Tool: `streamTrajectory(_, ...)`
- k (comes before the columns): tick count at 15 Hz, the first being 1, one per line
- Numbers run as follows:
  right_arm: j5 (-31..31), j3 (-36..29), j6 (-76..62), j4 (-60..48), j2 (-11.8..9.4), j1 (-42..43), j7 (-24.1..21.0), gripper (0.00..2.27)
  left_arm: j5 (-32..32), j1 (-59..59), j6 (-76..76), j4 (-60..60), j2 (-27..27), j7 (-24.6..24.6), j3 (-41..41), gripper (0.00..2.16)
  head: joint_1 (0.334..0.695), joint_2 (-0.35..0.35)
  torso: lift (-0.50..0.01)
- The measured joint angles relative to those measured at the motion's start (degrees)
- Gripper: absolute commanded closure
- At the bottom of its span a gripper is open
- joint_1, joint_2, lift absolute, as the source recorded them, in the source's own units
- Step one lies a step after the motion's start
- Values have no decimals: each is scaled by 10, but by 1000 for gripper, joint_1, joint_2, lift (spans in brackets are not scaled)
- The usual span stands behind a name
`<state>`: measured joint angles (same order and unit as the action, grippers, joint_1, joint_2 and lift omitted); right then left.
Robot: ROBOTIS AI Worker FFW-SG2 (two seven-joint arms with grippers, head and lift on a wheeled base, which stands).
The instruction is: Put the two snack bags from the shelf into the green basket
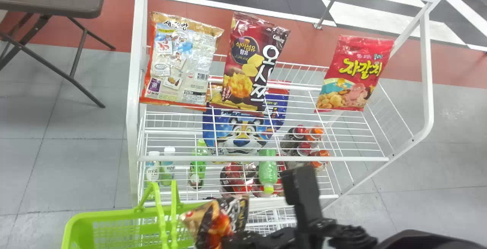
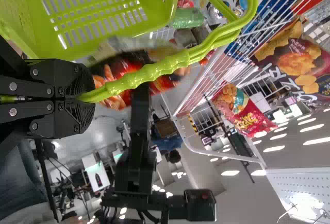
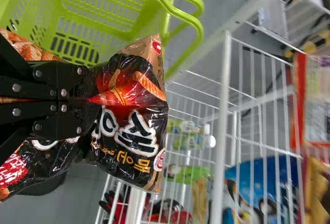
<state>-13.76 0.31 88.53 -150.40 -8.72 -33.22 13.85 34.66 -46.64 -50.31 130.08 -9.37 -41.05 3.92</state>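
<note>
Grey floor (image 1: 76, 157) behind; white shelf (image 1: 266, 158) beyond the green basket (image 1: 121, 214). Right gripper (image 3: 90, 100) pinches snack bag (image 3: 135, 136) beside the basket; left gripper (image 2: 85, 98) clamped on basket handle (image 2: 170, 64). Risk: low carry snags bag on handle or rim. Bag's bottom cut off in head view; rim clearance unclear.

Lab-like room with desks (image 2: 92, 172) and shop-style snack shelf (image 1: 266, 158)

The head view faced forward and down from above the basket (image 1: 114, 214); both wrist views looked past it from close by, sharing the shelf (image 1: 236, 158) beside it.
</note>
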Motion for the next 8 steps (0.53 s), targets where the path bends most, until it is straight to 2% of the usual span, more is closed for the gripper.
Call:
streamTrajectory(5, 44, 106, -15, 61, -2, 22, -14, 2013, 0, -7, -10, 16, -4, -4, 8, 1899, 695, -350, -12)
streamTrajectory(6, 49, 122, -20, 76, -2, 28, -15, 1926, 0, -7, -10, 17, -5, -4, 9, 1899, 695, -341, -12)
streamTrajectory(7, 53, 135, -23, 90, -1, 34, -17, 1406, 0, -8, -10, 19, -6, -4, 11, 1899, 695, -317, -12)
streamTrajectory(8, 54, 142, -24, 100, -1, 38, -17, 545, 0, -8, -10, 20, -8, -4, 11, 1899, 695, -306, -12)
